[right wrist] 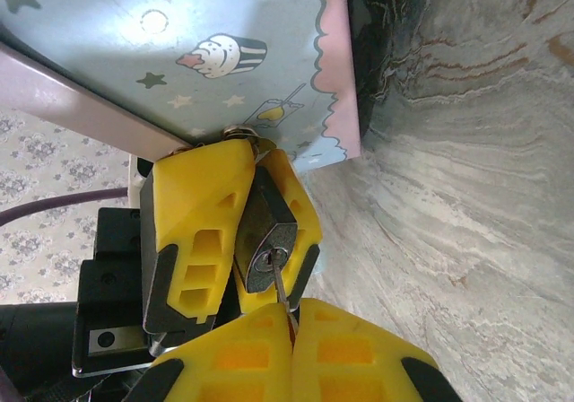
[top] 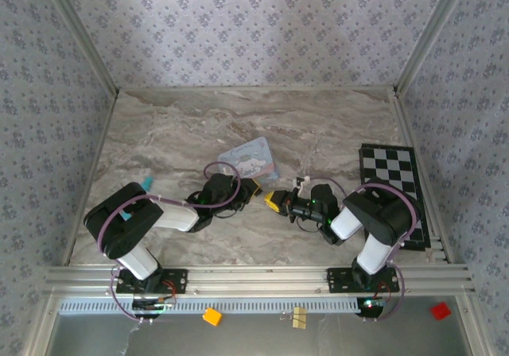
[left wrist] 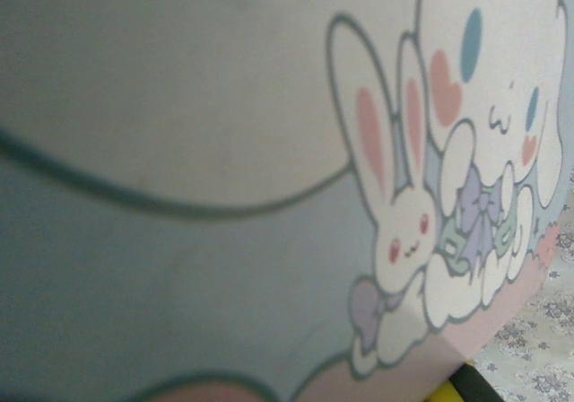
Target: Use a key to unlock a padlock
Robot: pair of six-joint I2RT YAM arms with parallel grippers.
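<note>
Yellow right end effector (right wrist: pixel 291 317) pinches the key (right wrist: pixel 282 287), head hidden, blade at the padlock (right wrist: pixel 265 231) keyhole. Facing it, the left end effector (right wrist: pixel 258 164) clamps the padlock, shackle barely visible.

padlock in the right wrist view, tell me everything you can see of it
The padlock is small, with a dark, metal-looking body and a round silver keyway on its near face. It is clamped between the yellow fingers of the left gripper, a bit of silver shackle showing by the light-blue tin. The thin blade of the key, pinched by the right gripper, meets the keyway.
</note>
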